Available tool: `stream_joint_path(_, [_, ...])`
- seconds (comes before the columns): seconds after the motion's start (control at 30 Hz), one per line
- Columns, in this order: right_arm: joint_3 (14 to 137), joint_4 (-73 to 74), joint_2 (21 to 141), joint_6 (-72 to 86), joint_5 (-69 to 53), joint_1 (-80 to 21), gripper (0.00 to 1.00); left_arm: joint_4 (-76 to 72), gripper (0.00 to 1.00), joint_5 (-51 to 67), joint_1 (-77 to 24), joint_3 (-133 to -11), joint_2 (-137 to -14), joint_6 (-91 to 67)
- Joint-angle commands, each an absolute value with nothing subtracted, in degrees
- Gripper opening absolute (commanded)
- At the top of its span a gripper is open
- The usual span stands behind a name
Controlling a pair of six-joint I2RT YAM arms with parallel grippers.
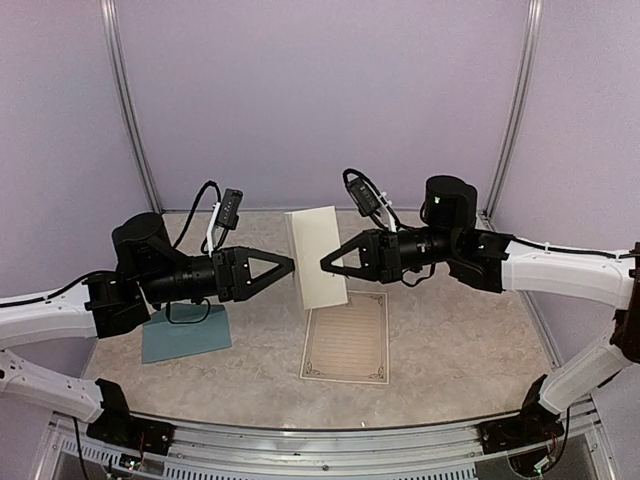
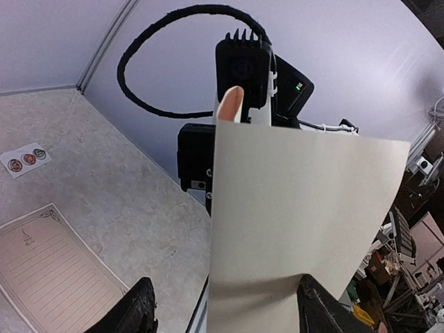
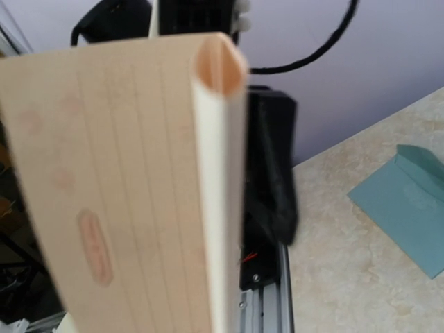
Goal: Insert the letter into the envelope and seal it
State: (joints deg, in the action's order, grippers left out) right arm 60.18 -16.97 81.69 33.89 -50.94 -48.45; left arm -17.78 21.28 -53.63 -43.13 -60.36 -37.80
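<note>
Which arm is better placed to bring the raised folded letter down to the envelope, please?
Left, probably. The envelope lies on the left, near the left tool, whose tip is at the edge of the folded letter; the right tool, on the letter's other side, would have to reach across.

The folded cream paper sheet is plain on its back, faintly ruled with a reddish oval on the other face. The flat cream paper sheet carries a dark ornate border and ruled lines. The teal paper envelope is plain. The white sticker strip bears 3 round seals. The tabletop is mottled beige.
</note>
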Motion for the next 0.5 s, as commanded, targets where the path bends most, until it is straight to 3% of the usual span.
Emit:
stream_joint_path(0.0, [62.7, -15.6, 82.9, 32.3, -53.0, -50.2, 0.00, -22.5, 0.63, 23.7, -54.1, -44.6, -62.5, -37.3])
stream_joint_path(0.23, [63.0, -16.3, 83.4, 32.4, -57.1, -51.3, 0.00, -24.5, 0.54, 24.9, -54.1, -44.9, -64.8, -38.2])
stream_joint_path(0.3, [63.0, -16.1, 83.4, 32.4, -57.2, -51.3, 0.00, -25.8, 0.43, 26.1, -54.1, -44.6, -64.9, -38.7])
stream_joint_path(0.47, [62.4, -15.0, 82.2, 31.7, -52.1, -51.1, 0.00, -27.7, 0.02, 26.9, -54.2, -43.4, -64.2, -39.2])
